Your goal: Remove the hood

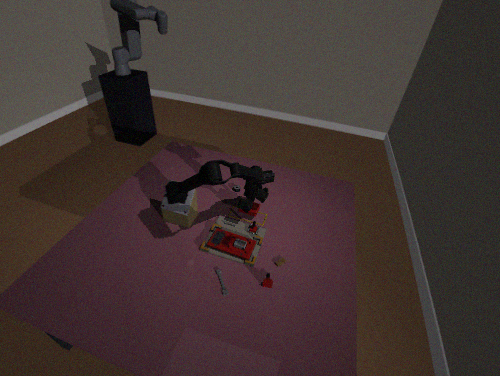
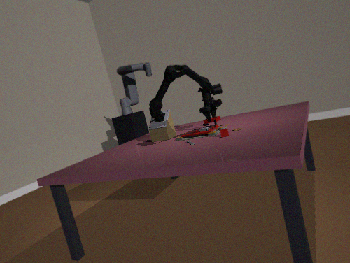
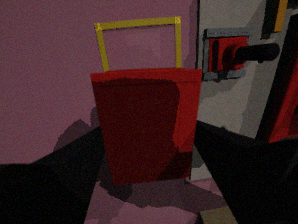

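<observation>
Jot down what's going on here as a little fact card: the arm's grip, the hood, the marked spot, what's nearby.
grip: gripper shut on the hood
hood: red panel, off the car, held above the table
marked spot: yellow outline, partly hidden behind the hood in the wrist view
nearby: wrench
not done: letting go

Arm (image 1: 215, 172) (image 2: 175, 70): arched up and over, elbow high above the red car
Wrist (image 1: 256, 182) (image 2: 207, 94): bent downward, above the car's edge
Gripper (image 1: 248, 204) (image 2: 211, 118) (image 3: 148, 127): pointing down beside the car, fingers clamped on the hood
</observation>
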`<state>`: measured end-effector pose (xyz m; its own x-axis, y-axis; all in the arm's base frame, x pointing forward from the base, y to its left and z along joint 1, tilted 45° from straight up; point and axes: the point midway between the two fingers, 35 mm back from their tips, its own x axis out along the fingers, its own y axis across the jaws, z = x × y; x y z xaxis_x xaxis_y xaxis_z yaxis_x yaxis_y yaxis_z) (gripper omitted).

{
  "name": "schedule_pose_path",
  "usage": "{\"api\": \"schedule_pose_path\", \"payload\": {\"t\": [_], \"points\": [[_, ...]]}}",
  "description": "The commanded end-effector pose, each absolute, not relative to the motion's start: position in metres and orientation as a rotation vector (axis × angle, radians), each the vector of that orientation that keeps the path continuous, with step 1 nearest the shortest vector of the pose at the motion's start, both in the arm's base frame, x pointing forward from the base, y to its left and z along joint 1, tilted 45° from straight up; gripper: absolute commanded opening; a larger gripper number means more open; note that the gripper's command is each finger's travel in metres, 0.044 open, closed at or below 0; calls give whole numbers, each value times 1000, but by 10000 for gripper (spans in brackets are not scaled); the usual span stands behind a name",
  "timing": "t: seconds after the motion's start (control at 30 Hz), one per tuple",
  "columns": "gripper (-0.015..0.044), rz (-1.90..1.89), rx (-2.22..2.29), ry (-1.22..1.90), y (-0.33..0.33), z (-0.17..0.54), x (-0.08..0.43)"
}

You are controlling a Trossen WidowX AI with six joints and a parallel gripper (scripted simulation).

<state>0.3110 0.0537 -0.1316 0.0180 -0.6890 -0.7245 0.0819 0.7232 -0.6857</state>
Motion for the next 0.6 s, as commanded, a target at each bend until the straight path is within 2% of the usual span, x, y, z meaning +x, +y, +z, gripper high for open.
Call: {"api": "schedule_pose_path", "payload": {"t": [0.0, 0.57], "points": [[0, -646, -544, 1440, 51, -133, 310], [0, -647, -545, 1440, 43, -140, 309]]}}
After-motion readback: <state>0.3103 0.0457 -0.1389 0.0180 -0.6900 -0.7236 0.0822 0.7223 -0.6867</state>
